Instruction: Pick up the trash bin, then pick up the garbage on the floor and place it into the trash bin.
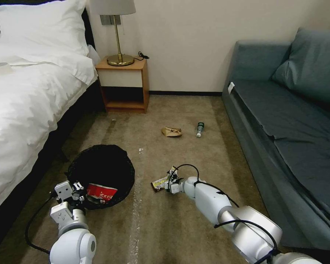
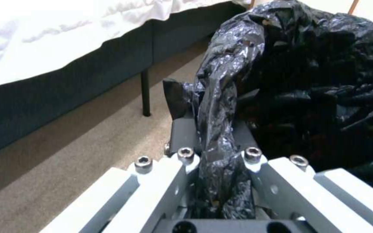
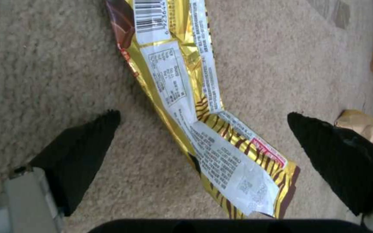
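Observation:
The trash bin [image 1: 106,170], lined with a crinkled black bag [image 2: 307,81], sits at the lower left beside the bed. My left gripper [image 1: 77,190] is shut on its bagged rim [image 2: 221,142]. A red-and-white wrapper [image 1: 101,192] lies inside the bin. On the carpet lies a gold-and-black snack wrapper [image 1: 160,183] [image 3: 204,129]. My right gripper [image 1: 170,181] [image 3: 204,119] is open just above it, one finger on each side. Farther off on the floor lie a crumpled brown paper bag [image 1: 171,131] [image 3: 359,124] and a small clear bottle [image 1: 200,129].
A white bed [image 1: 29,106] runs along the left, a grey-blue sofa [image 1: 289,121] along the right. A wooden nightstand [image 1: 124,86] with a brass lamp [image 1: 118,40] stands at the back wall. Open carpet [image 1: 161,227] lies between them.

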